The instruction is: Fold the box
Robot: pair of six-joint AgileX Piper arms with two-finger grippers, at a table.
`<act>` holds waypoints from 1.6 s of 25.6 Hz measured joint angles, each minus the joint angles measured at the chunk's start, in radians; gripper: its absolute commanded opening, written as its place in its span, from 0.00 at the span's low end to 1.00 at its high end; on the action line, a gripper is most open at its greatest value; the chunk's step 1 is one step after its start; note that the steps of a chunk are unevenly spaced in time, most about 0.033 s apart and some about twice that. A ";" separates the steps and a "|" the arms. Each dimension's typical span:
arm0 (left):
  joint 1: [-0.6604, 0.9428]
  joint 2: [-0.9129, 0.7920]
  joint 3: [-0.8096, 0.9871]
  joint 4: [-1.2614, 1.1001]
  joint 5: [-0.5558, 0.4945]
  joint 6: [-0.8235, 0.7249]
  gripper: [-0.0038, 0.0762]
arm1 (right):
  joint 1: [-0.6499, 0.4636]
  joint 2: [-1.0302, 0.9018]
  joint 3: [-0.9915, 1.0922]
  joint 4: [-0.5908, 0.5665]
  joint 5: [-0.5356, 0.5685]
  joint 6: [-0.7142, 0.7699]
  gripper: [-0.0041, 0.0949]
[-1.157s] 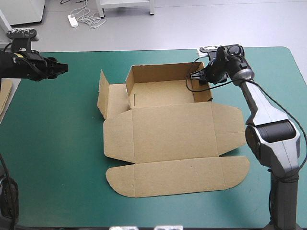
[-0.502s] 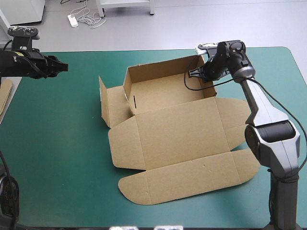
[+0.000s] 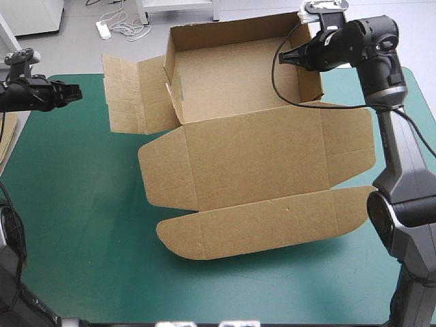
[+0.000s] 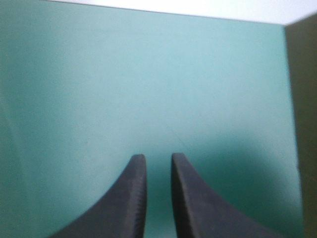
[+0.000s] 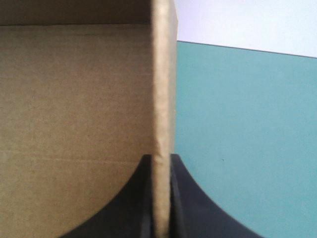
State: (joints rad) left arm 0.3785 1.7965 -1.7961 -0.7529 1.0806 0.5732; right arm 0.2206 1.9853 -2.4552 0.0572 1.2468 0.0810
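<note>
Since the earlier frame the box (image 3: 252, 157) has been swung up off the table (image 3: 75, 231) by the right hand (image 3: 288, 56). Its tray end is now carried high over the far edge, while the lid panels slope down toward the near side, and whether their rounded front flap touches the teal-green cover cannot be told. The left hand (image 3: 73, 91) is seen close to where it was, over the table's left edge.

In the right wrist view the right hand (image 5: 159, 166) is pinched on the tray's right wall (image 5: 161, 94), with one black finger inside the tray and one outside.

The left hand (image 4: 156, 163) is all but pressed together, with only a thin gap between the fingers. Nothing is held, and bare cover lies under it.

The box's long axis runs across the table, from one arm to the other. The unfolded side flap (image 3: 133, 95) stands out from the tray's left end and points toward the left hand. It is near that hand but clearly apart from it, and it is raised rather than lying flat. The left hand is judged the nearer, and it is the free one, so the flap would be met ahead of its fingertips, edge first.
</note>
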 measured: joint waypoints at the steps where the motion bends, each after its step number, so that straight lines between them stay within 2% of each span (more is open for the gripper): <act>1: 0.021 0.012 0.000 -0.020 -0.012 0.008 0.04 | 0.000 -0.013 0.000 -0.008 0.000 0.000 0.03; 6: 0.087 0.079 0.000 -0.109 -0.036 0.060 0.04 | 0.000 -0.073 -0.005 -0.026 0.000 0.004 0.03; 11: 0.081 0.178 0.000 -0.325 0.030 0.206 0.04 | 0.000 -0.099 -0.008 -0.015 0.000 0.004 0.03; 13: 0.068 0.239 0.000 -0.487 0.084 0.294 0.04 | 0.000 -0.108 -0.008 0.004 0.000 0.004 0.03; 19: -0.040 0.284 0.000 -0.649 0.113 0.419 0.04 | 0.000 -0.111 -0.008 0.068 0.000 0.004 0.03; 23: -0.120 0.284 0.000 -0.746 0.121 0.459 0.04 | 0.000 -0.111 -0.008 0.069 0.000 0.003 0.03; 29: -0.136 0.278 0.000 -0.865 0.121 0.467 0.04 | 0.000 -0.111 -0.008 0.067 0.000 0.002 0.03; 41: -0.162 0.128 0.000 -0.894 0.121 0.439 0.04 | 0.000 -0.090 -0.008 0.046 -0.008 0.000 0.03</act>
State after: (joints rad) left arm 0.2161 1.9245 -1.7961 -1.6466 1.2011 1.0125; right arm 0.2206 1.8953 -2.4636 0.1031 1.2384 0.0814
